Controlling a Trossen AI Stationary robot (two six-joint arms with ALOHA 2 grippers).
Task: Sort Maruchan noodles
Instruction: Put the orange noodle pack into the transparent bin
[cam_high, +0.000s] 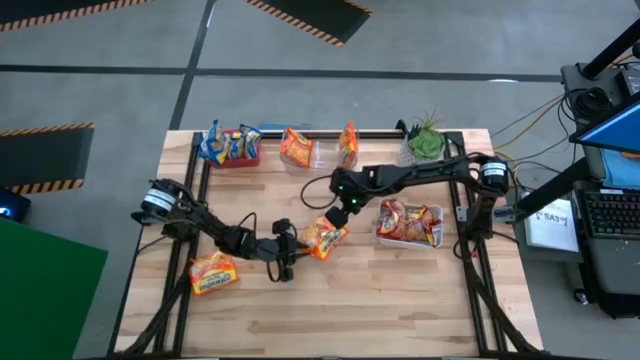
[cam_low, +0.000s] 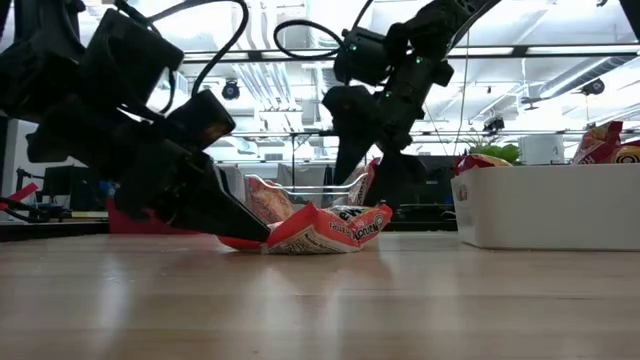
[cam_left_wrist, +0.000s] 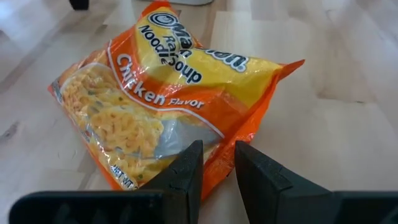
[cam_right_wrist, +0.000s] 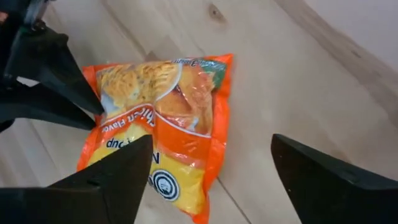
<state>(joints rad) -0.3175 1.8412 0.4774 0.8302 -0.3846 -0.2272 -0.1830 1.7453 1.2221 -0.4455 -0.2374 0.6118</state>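
Orange chicken packet (cam_high: 325, 238) sits mid-table, long axis running diagonally. Left gripper (cam_high: 288, 252) is pinched on its near edge (looks like film only, hard to confirm). Right gripper (cam_high: 343, 205) hangs just above with fingers spread wide. Bare wood toward the front edge; white bin (cam_high: 437, 240) lies right.

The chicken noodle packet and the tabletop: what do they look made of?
The chicken noodle packet looks like thin glossy plastic film: it crinkles, glints, and has a clear window. The tabletop appears to be pale wood, grain and knots showing, matte to satin.
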